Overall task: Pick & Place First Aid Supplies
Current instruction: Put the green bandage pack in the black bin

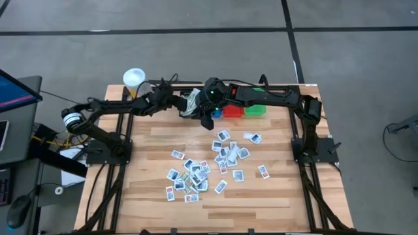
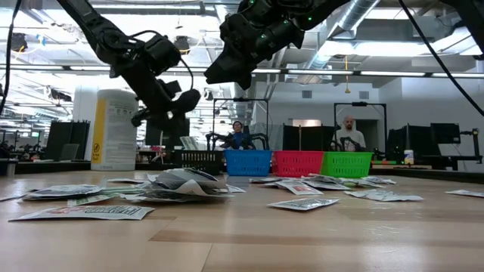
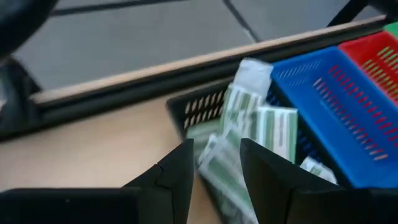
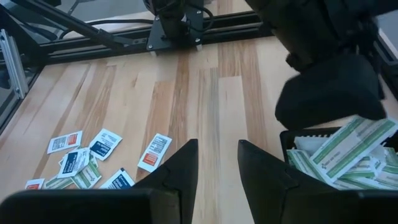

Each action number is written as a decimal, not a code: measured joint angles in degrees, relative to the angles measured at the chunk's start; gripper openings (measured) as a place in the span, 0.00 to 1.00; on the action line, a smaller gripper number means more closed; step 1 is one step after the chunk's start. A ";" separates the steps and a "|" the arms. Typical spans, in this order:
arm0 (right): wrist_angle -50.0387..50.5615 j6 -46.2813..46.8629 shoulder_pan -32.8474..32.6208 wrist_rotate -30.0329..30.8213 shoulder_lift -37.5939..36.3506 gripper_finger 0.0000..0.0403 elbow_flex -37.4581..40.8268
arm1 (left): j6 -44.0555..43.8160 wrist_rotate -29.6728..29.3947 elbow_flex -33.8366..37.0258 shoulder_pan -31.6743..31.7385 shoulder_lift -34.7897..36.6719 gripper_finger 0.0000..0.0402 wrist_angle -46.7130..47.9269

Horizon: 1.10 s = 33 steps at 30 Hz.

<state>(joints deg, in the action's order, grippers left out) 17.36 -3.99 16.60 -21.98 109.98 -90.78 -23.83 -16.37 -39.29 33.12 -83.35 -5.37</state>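
Yellow label on tub (image 2: 113, 128); packets' (image 1: 196, 175) print unreadable

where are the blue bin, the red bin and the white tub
blue bin (image 2: 248, 162), low view, on its front wall
red bin (image 2: 297, 163), low view, on its front wall
white tub (image 2: 114, 130), low view, on its side by the yellow label
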 joint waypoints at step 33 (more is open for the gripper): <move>6.06 -1.14 0.05 -0.50 -0.08 0.27 0.00 | 9.91 17.19 -4.61 -3.53 4.24 0.33 -6.20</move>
<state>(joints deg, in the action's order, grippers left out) 23.43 -5.13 16.65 -22.48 109.91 -90.78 -13.92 0.82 -43.90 29.60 -79.11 -11.57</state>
